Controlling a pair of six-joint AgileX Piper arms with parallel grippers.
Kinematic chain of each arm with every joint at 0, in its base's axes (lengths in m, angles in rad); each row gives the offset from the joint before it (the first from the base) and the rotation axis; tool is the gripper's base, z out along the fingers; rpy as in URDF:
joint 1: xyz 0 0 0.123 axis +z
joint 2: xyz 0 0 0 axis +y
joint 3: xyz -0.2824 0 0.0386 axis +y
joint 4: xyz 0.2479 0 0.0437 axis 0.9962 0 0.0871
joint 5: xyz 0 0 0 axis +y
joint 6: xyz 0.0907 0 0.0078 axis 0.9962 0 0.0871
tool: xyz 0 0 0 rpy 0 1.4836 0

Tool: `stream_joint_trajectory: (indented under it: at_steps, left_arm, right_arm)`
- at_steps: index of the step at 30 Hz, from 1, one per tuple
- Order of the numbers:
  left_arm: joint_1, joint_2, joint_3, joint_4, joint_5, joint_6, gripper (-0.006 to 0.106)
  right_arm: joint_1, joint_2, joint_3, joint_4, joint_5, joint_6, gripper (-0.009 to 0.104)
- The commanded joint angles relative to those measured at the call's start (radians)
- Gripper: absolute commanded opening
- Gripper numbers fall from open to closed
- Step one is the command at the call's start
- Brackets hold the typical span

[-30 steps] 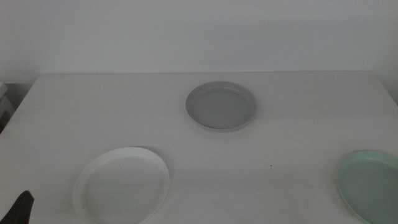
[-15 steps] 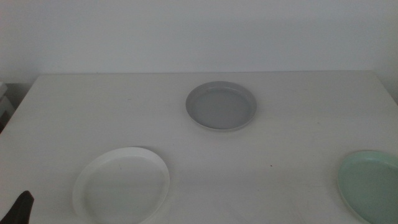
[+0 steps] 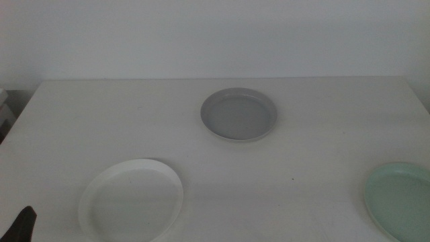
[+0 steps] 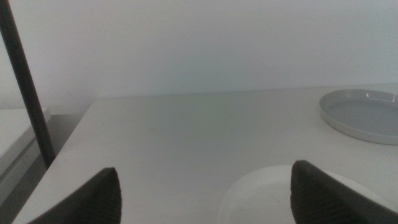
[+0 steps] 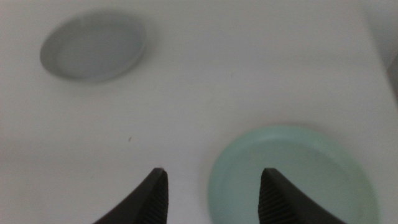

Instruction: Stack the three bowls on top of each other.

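- The three bowls lie apart on the table [image 3: 80, 121], none stacked yet. Taking the grey bowl [image 3: 238, 113] as the landmark: it sits toward the far middle of the table.
- The white bowl [image 3: 132, 200] lies nearer the camera than the grey bowl and to its left, well apart from it.
- The mint green bowl [image 3: 400, 199] lies nearer the camera than the grey bowl and far to its right, at the table's edge.
- The left gripper [image 4: 205, 193] hovers low by the white bowl's near rim, jaws spread wide, holding nothing; in the middle view only a dark tip shows at the bottom left corner.
- The right gripper [image 5: 212, 194] hangs above the mint green bowl's rim on the grey bowl's side, jaws apart and empty.
- My reading: this is the opening step, the right arm lining up on its nearest bowl while the left stays still.
- The next move likely calls for lowering one jaw inside a rim and one outside, pinching the low edge, then carrying that bowl onto the grey one.
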Motion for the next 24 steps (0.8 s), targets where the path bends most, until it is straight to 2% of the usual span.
stream_joint_trajectory:
  at_steps: [1,8,19,22,24]
  left_arm:
    - [0.001,-0.014,-0.005,-0.004,-0.078,-0.013,0.105]
    - [0.001,-0.014,-0.005,-0.004,-0.078,-0.013,0.105]
    - [0.001,-0.014,-0.005,-0.004,-0.078,-0.013,0.105]
    - [0.001,-0.014,-0.005,-0.004,-0.078,-0.013,0.105]
    - [0.001,-0.014,-0.005,-0.004,-0.078,-0.013,0.105]
  right_arm:
    - [0.000,0.148,-0.164,0.029,0.044,-0.011,0.039]
    - [0.068,0.468,-0.483,0.102,0.193,-0.005,0.039]
    - [0.105,0.919,-0.925,0.137,0.311,0.079,0.039]
    - [0.118,1.046,-1.053,0.119,0.348,0.079,0.040]
    - [0.131,1.140,-1.137,0.099,0.377,0.077,0.044]
